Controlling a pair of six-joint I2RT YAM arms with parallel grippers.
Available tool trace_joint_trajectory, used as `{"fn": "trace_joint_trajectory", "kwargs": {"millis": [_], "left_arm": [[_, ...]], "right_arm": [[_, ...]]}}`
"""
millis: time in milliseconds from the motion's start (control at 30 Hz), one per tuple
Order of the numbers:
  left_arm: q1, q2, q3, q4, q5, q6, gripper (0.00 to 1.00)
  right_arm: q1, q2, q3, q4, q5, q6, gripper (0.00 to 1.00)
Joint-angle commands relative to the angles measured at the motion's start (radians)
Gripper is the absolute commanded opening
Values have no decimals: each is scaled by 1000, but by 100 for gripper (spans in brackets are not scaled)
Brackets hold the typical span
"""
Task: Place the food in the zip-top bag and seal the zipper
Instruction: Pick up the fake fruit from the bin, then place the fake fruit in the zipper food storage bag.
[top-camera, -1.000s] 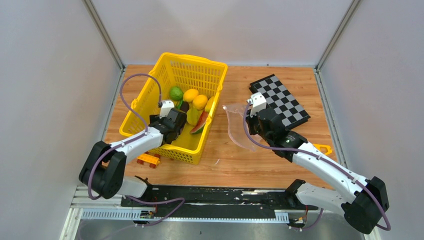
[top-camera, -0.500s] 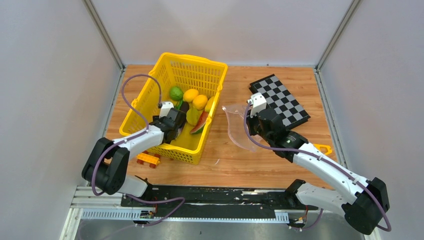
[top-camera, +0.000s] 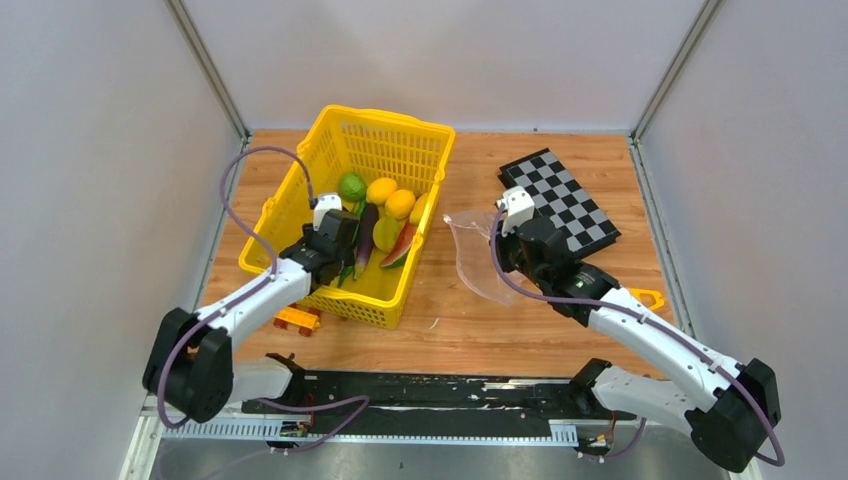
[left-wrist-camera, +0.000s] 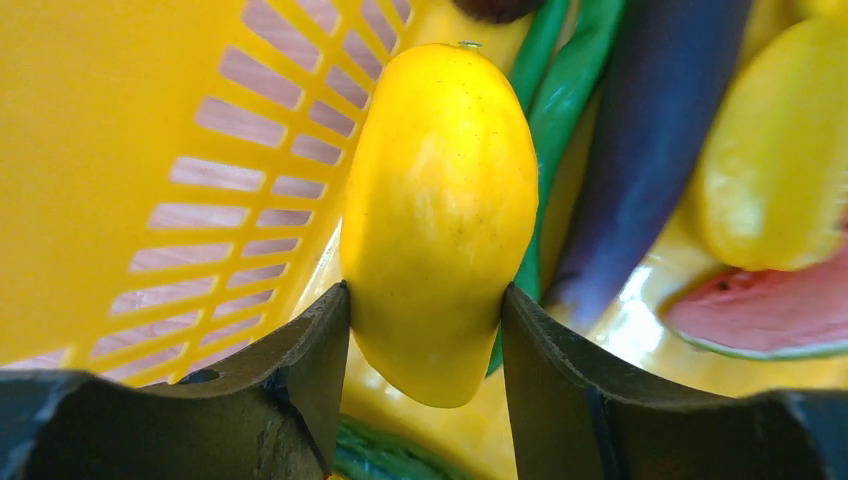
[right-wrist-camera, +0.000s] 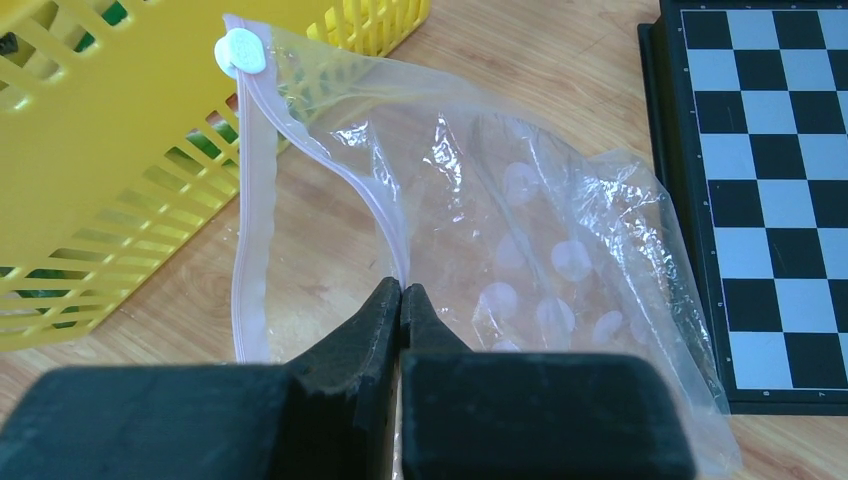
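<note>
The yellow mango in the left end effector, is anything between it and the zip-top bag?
Yes. The mango is gripped inside the yellow basket, and the basket's right wall stands between it and the bag, which the right end effector holds by its zipper edge beyond that wall. It likely needs lifting over the rim.

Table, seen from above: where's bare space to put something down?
Bare wood lies near the front, between the yellow basket, the zip-top bag and the black rail; also at the back between basket and chequerboard. The basket is crowded with food.
</note>
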Motion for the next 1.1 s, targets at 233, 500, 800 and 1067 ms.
{"fn": "trace_joint_trajectory", "kwargs": {"millis": [233, 500, 800, 1067], "left_arm": [[0, -306, 37, -41, 146, 29, 34], [-4, -400, 85, 33, 460, 25, 33], [-28, -511, 146, 57, 584, 7, 33], [-144, -505, 177, 202, 791, -35, 33]], "right_arm": [[-3, -44, 24, 38, -28, 36, 0], [-3, -40, 37, 32, -36, 57, 0], [-4, -108, 15, 66, -20, 104, 0], [-4, -125, 8, 72, 10, 133, 0]]}}
